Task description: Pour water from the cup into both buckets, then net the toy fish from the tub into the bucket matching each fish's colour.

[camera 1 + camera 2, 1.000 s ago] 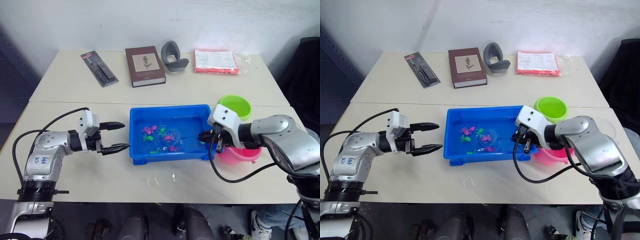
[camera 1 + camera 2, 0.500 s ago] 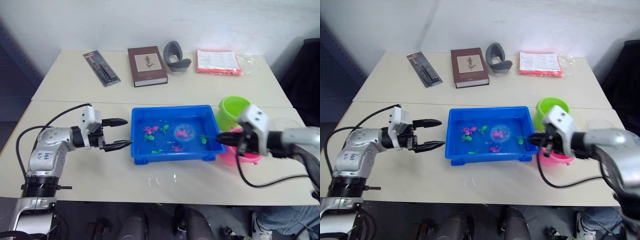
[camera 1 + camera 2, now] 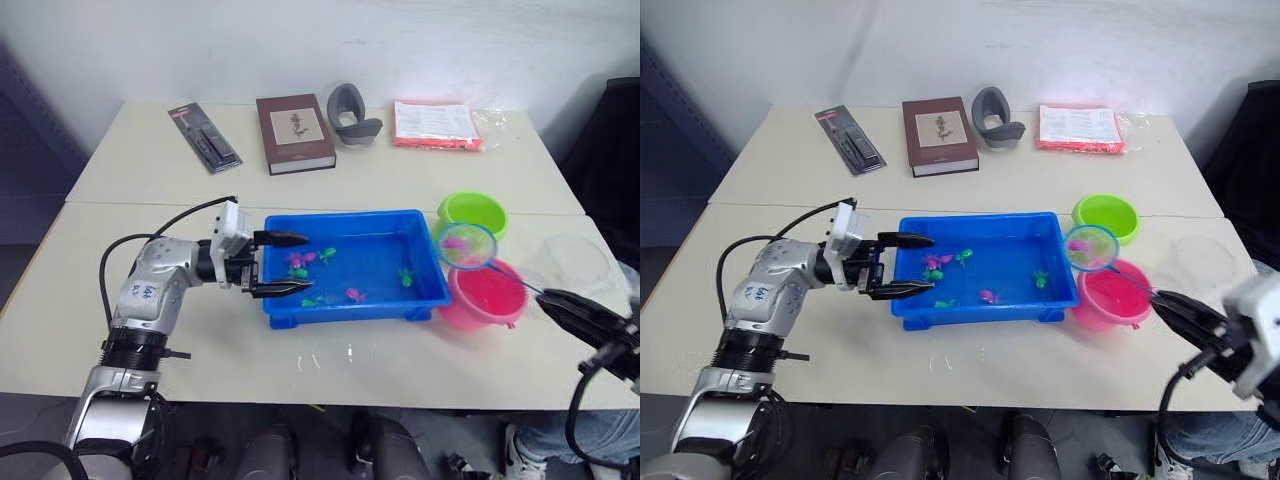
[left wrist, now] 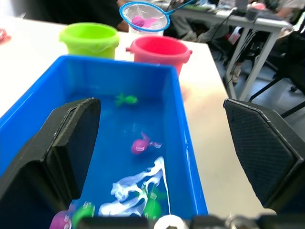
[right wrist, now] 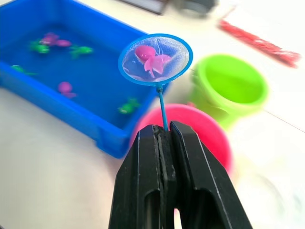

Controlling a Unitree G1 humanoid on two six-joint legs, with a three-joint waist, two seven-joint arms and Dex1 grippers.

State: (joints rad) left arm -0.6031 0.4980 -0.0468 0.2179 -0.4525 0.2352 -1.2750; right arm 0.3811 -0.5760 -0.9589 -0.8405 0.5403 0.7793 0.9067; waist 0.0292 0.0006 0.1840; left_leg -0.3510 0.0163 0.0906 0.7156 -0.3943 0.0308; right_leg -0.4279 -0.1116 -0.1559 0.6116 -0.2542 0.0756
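Pink fish (image 5: 151, 59) lie in our net (image 5: 155, 59), raised between the blue tub (image 3: 425, 262) and the pink bucket (image 3: 488, 295), beside the green bucket (image 3: 472, 211). Our right gripper (image 5: 163, 131) pinches the net's thin handle. Next we should carry the hoop over the pink bucket and tip it. Our left gripper (image 3: 290, 264), fingers spread, hovers above the tub's left end.
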